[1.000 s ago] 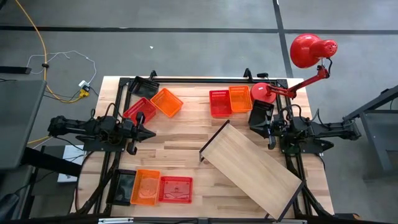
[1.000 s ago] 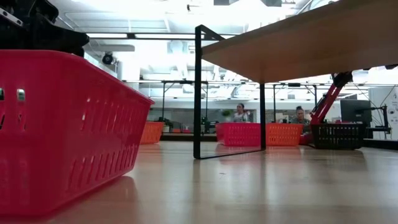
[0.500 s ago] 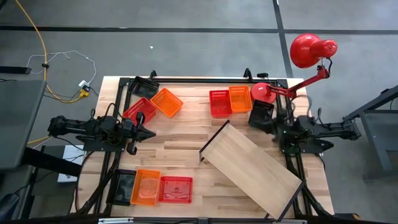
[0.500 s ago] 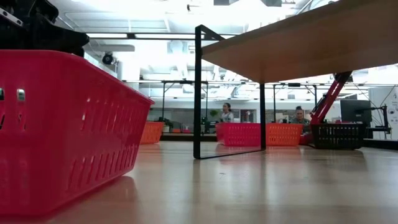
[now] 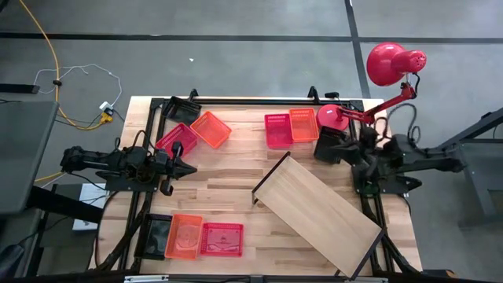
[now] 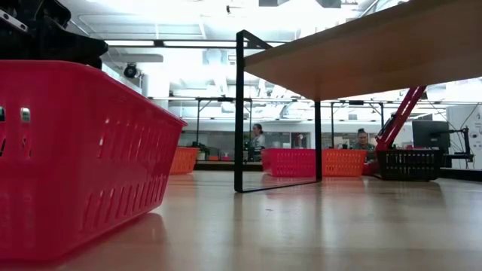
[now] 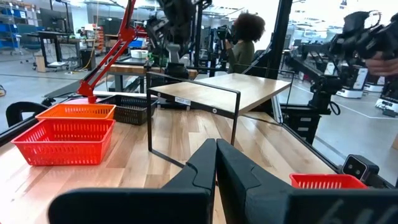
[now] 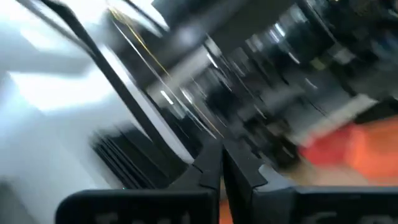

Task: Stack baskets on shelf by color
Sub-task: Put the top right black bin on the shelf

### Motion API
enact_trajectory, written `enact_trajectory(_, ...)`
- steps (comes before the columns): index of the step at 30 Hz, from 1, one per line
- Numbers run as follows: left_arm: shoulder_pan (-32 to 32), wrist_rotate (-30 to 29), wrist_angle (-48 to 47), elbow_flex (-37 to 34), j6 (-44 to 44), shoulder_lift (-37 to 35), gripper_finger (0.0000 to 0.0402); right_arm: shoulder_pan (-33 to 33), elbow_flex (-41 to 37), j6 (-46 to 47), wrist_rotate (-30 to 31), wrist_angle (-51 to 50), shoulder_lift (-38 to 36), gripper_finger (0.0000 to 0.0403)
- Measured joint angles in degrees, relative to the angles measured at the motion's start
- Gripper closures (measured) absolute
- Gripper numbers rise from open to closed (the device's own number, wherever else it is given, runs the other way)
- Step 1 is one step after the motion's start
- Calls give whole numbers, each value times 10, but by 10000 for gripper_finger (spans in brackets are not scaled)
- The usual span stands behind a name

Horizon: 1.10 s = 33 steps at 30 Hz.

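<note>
**Baskets wait all around the table, and the shelf is bare**

The shelf (image 5: 322, 211) stands slanted across the right half of the table (image 5: 228, 181), running toward the near right corner. Its black bracket (image 5: 269, 179) is at the end nearest the middle. Nothing sits on it yet, so I think the stacking has not begun.

The baskets are spread out in little groups. A red basket (image 5: 277, 130) and an orange basket (image 5: 303, 125) touch side by side at the far edge. A black basket (image 5: 330, 146) sits just beside them, near the far right corner. By the far left corner lie another black one (image 5: 181, 108), an orange one (image 5: 211, 129) and a red one (image 5: 176, 141). At the near left corner sit a black (image 5: 158, 234), an orange (image 5: 187, 237) and a red basket (image 5: 222, 239) in a row.

The right gripper (image 5: 352, 154) is by the black basket, fingers pressed together and holding nothing. It looks ready to start there. The left gripper (image 5: 187, 169) waits by the left edge, fingers pressed together too and empty.

A red lamp (image 5: 393, 63) leans over the far right corner.
</note>
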Motion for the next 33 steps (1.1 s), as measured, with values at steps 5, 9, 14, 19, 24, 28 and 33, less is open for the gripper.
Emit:
enact_trajectory(5, 0, 0, 0, 0, 0, 0, 401, 0, 165, -41, 0, -308, 121, 336)
enact_trajectory(9, 0, 0, 0, 0, 0, 0, 401, 0, 271, -41, 17, -521, 227, 267)
enact_trajectory(14, 0, 0, 0, 0, 0, 0, 401, 0, 361, 72, 155, -731, 337, 215)
enact_trajectory(19, 0, 0, 0, 0, 0, 0, 401, -10, 366, 167, 147, -819, 420, 208)
enact_trajectory(24, 0, 0, 0, 0, 0, 0, 401, -35, 316, 225, 57, -801, 482, 208)
enact_trajectory(28, 0, 0, 0, 0, 0, 0, 401, -66, 282, 237, 26, -771, 508, 208)
enact_trajectory(33, 0, 0, 0, 0, 0, 0, 401, -118, 253, 239, 26, -763, 512, 208)
